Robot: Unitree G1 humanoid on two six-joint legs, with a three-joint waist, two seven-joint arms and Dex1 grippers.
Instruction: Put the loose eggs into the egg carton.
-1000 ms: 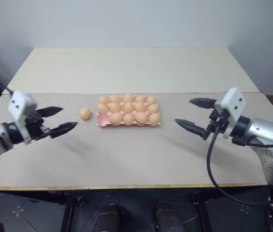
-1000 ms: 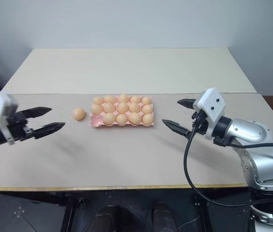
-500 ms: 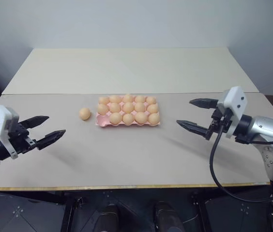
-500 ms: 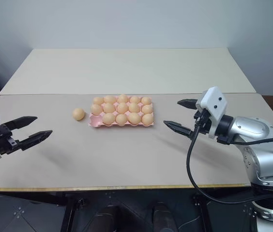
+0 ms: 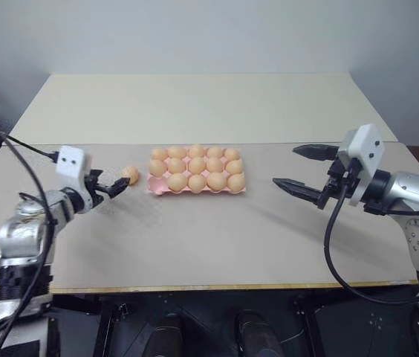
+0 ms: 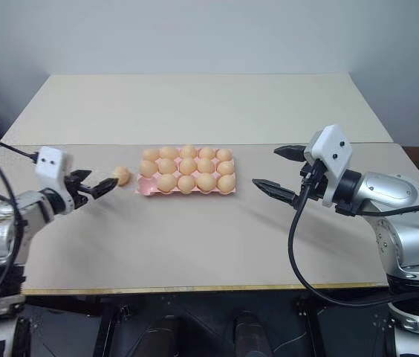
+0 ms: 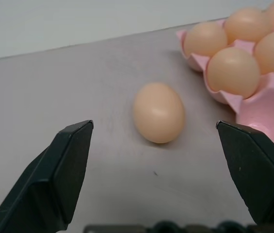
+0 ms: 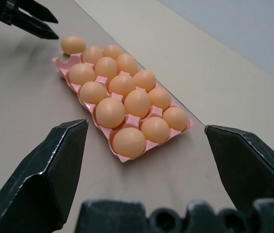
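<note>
Left tool point(image 5: 114, 186) low over desk point(image 5: 195, 238), fingers spread wide, empty, tips just short of loose egg point(image 5: 130, 175); egg on desk, just beside left end of egg carton point(image 5: 197, 187), untouched. Carton at desk centre, cups packed with eggs; only the front left corner cup is vacant. Right tool point(image 5: 299, 169) well right of carton, spread wide, empty

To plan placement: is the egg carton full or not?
Not full: the egg carton has an empty corner cup beside the loose egg.
</note>
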